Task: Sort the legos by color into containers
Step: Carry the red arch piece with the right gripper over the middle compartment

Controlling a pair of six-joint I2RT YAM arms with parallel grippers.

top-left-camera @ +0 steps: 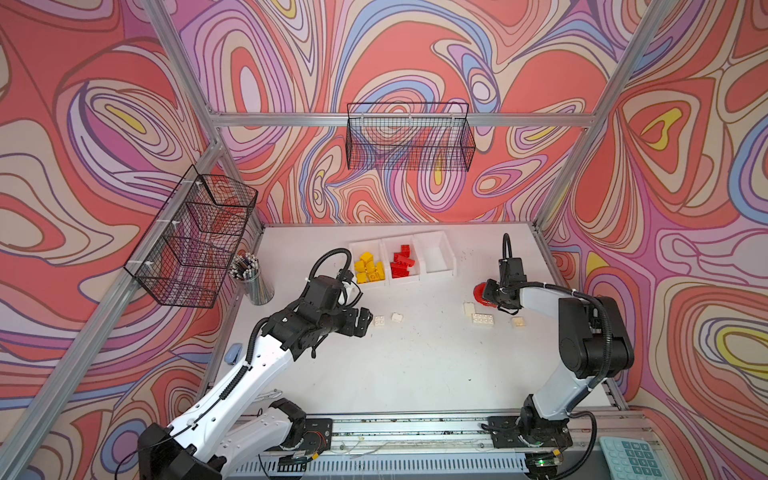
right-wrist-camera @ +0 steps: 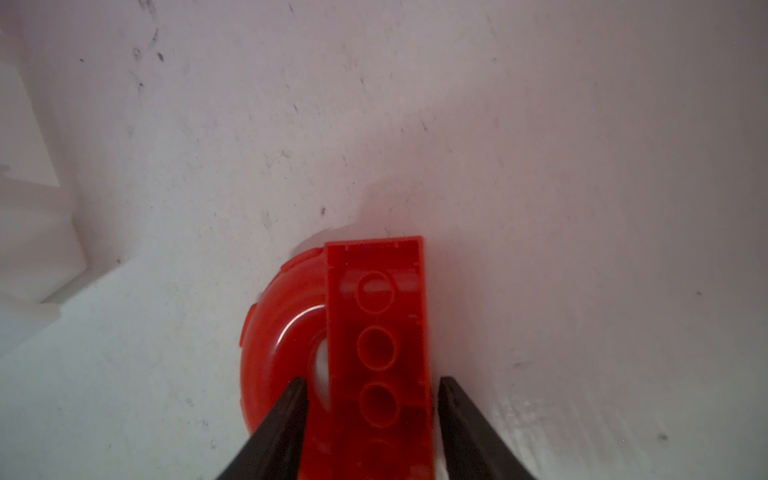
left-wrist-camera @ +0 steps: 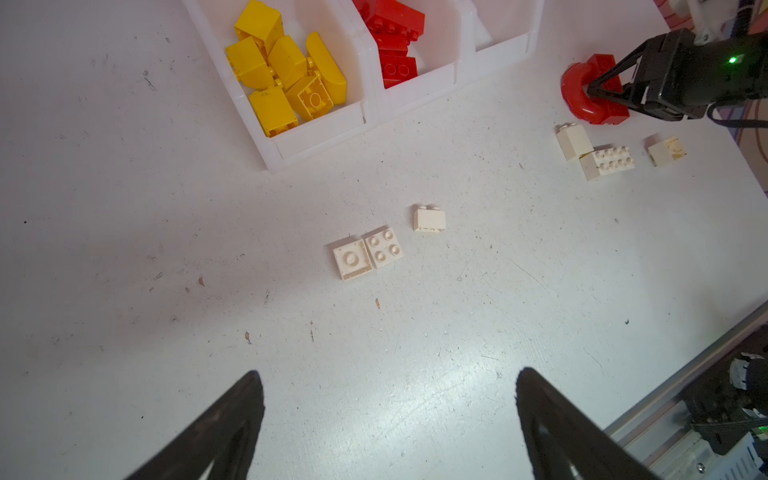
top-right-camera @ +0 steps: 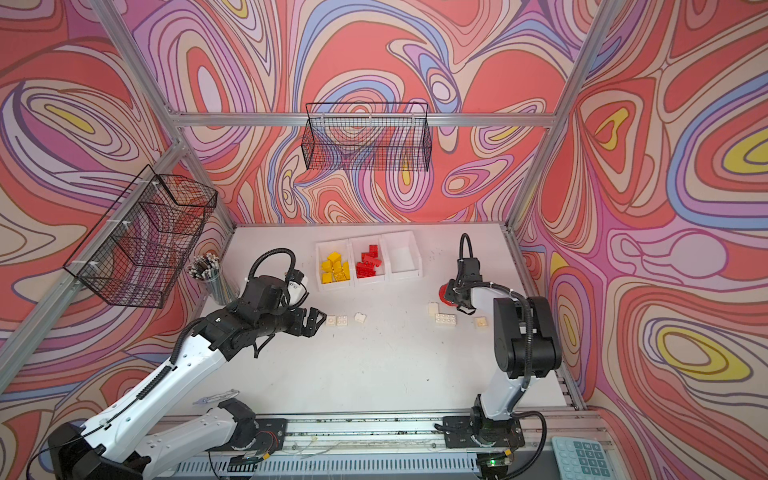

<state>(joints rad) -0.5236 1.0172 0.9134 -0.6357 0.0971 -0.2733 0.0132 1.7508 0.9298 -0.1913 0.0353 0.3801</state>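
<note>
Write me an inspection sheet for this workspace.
Surface: white table, scuffed and speckled.
Job's things: yellow legos in an end bin; red legos in the middle bin; third bin empty; six white legos and a red arch piece loose on the table.
Clutter: cup of pencils, calculator.
Tools: left tool open, empty; right tool straddles the red arch piece, grip unclear.
Cables: black hoses on both arms, clear of the legos.
Surroundings: two wire baskets, swirl-patterned walls, aluminium frame.
</note>
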